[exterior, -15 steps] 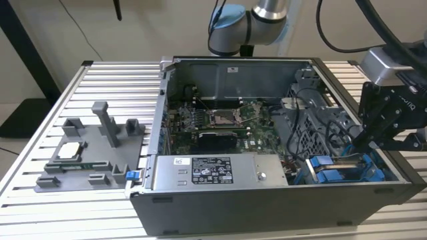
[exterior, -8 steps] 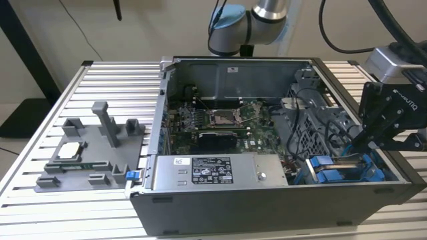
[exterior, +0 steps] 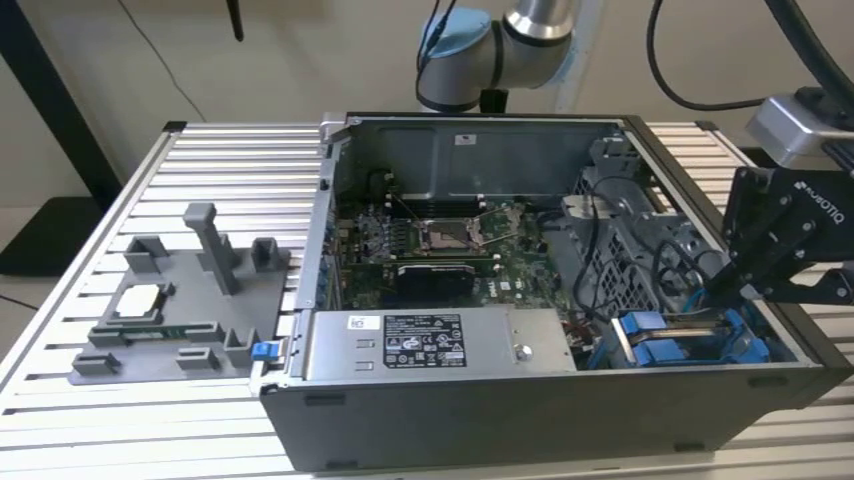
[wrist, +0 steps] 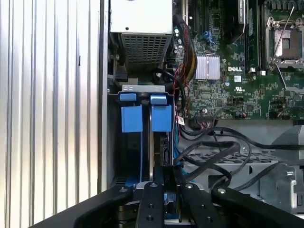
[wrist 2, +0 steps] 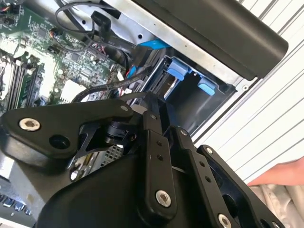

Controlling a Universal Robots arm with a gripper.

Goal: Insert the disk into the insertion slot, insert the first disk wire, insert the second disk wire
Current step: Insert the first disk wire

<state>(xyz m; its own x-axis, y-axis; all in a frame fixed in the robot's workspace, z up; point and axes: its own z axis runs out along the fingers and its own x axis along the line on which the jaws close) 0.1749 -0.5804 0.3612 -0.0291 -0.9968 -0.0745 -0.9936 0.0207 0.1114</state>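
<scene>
The disk stands edge-on in the insertion slot, a grey metal bay with blue plastic tabs at the case's corner. The same bay with its blue trim sits on the exterior view's right, near the front of the open case. My gripper hangs just above the disk's end, fingers close together, and a black disk wire curves in between them. In the second wrist view my gripper points down at the bay. In the exterior view my gripper reaches into the case.
Loose black cables loop beside the bay over a perforated metal cage. The grey power supply and motherboard take up the case. A grey fixture stands on the slatted table. A hand rests outside the case.
</scene>
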